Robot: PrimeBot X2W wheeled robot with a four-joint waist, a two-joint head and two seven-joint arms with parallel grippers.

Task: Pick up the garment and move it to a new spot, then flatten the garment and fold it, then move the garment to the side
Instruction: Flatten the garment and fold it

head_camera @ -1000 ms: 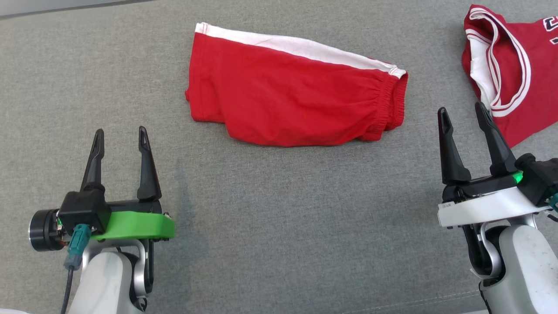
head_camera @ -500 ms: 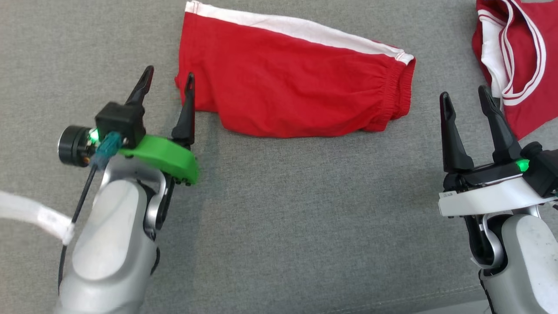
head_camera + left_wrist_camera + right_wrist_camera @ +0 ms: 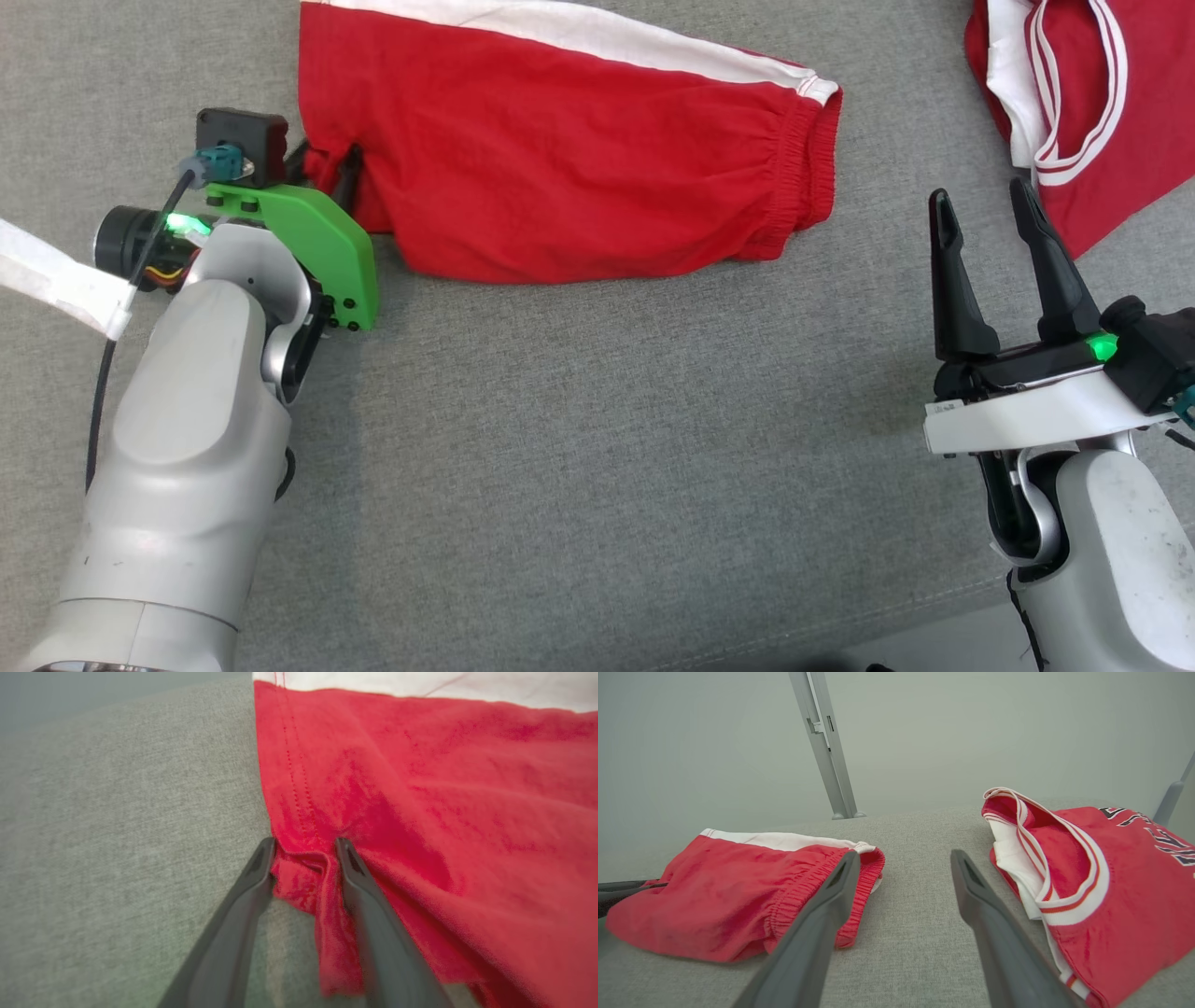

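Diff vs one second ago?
The left tool reached forward to the red shorts at their left hem corner; its jaws have narrowed around a fold there, grip unconfirmed. The right tool stayed open in place. Shorts and jersey lie unmoved; the head camera shifted.

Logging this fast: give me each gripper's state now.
Left gripper: astride the shorts at a bunched corner; grip cannot be told.
Right gripper: open, empty.

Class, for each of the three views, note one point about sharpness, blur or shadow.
Head view: evenly lit and sharp, faint shadow beside the left arm. Left wrist view: shorts smeared, left pincer soft-edged. Right wrist view: right pincer out of focus, jersey clearer.
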